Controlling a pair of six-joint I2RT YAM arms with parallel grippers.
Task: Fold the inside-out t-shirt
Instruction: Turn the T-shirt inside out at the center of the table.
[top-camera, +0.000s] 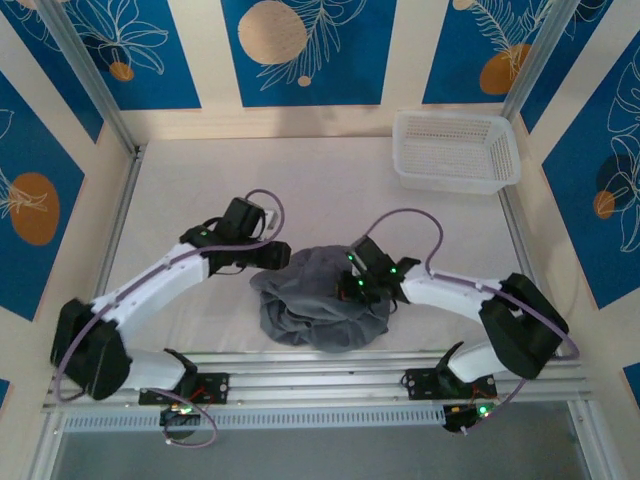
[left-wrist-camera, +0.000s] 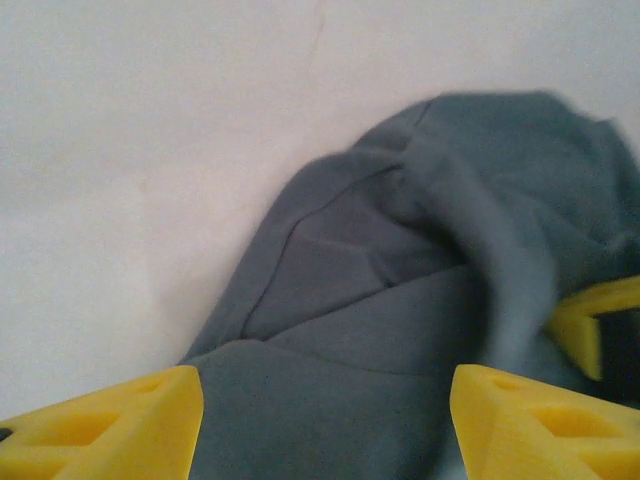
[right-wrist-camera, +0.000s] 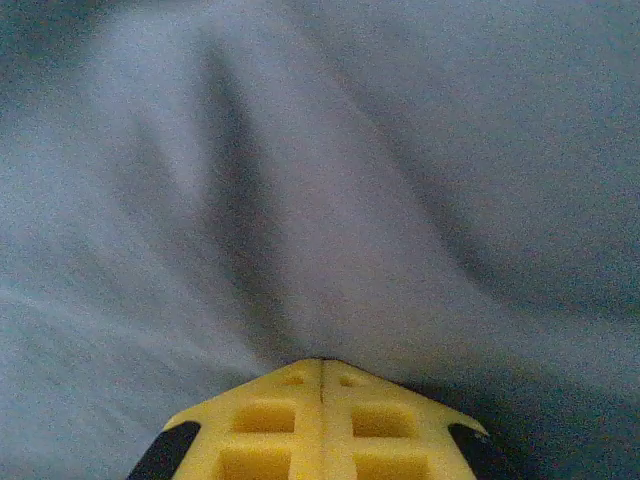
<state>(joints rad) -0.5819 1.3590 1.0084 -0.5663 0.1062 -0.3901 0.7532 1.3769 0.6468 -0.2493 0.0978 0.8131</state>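
Observation:
The inside-out t-shirt (top-camera: 318, 308) is a crumpled slate-grey heap near the table's front middle. My left gripper (top-camera: 272, 256) is at the heap's left upper edge. In the left wrist view it (left-wrist-camera: 325, 425) stands open, with folds of the grey cloth (left-wrist-camera: 400, 300) lying between and beyond its yellow fingers (left-wrist-camera: 110, 430). My right gripper (top-camera: 350, 284) is pressed into the top of the heap from the right. In the right wrist view it (right-wrist-camera: 322, 362) is shut, and a ridge of grey cloth (right-wrist-camera: 330, 200) rises straight from its tip.
A white plastic basket (top-camera: 457, 150) stands at the back right of the table. Bare white tabletop (top-camera: 200, 180) lies behind and to the left of the heap. Metal frame rails (top-camera: 330, 365) run along the front edge.

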